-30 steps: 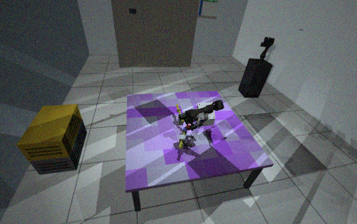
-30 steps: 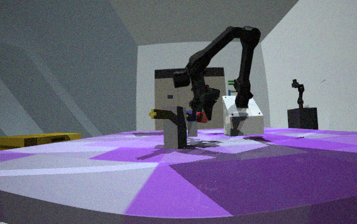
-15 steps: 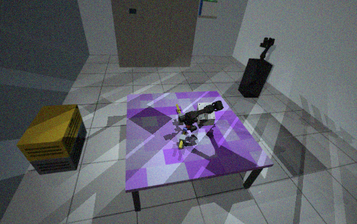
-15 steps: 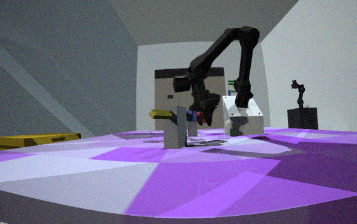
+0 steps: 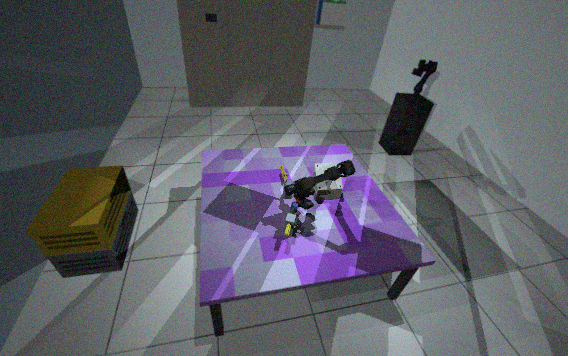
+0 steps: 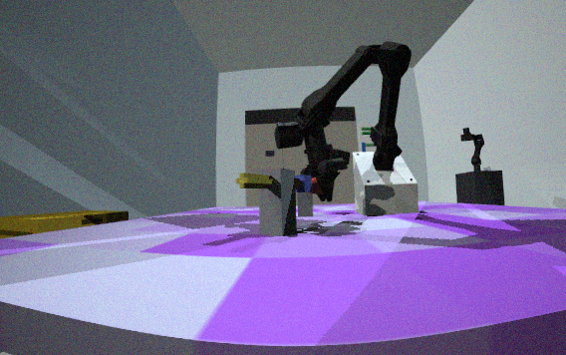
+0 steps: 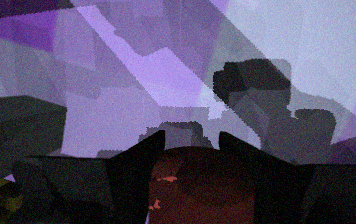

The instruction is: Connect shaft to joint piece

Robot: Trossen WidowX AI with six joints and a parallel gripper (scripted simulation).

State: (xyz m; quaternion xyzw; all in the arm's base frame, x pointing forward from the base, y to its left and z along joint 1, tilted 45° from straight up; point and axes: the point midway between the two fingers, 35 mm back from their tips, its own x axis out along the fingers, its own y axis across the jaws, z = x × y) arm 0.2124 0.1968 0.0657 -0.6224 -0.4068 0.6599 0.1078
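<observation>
A red-brown joint piece (image 7: 200, 185) (image 6: 314, 180) (image 5: 296, 201) sits between my fingers, low in the wrist view. My gripper (image 7: 191, 136) (image 6: 324, 185) (image 5: 301, 202) is shut on it, one dark finger on each side. In the exterior view a blue part (image 6: 303, 183) joins the red piece to a grey block (image 6: 277, 209), and a yellow shaft (image 6: 254, 179) sticks out of that block's left side. A second grey block (image 6: 304, 203) stands just behind it. The top view shows yellow shaft ends (image 5: 284, 173) (image 5: 288, 230) on either side of the gripper.
The arm rises from a white base (image 6: 386, 191) (image 5: 327, 189) on the purple-patterned table (image 5: 240, 280) (image 6: 349, 299). A yellow crate (image 5: 80, 210) stands on the floor at the left. A black stand (image 5: 405, 122) (image 6: 479, 186) stands at the back right.
</observation>
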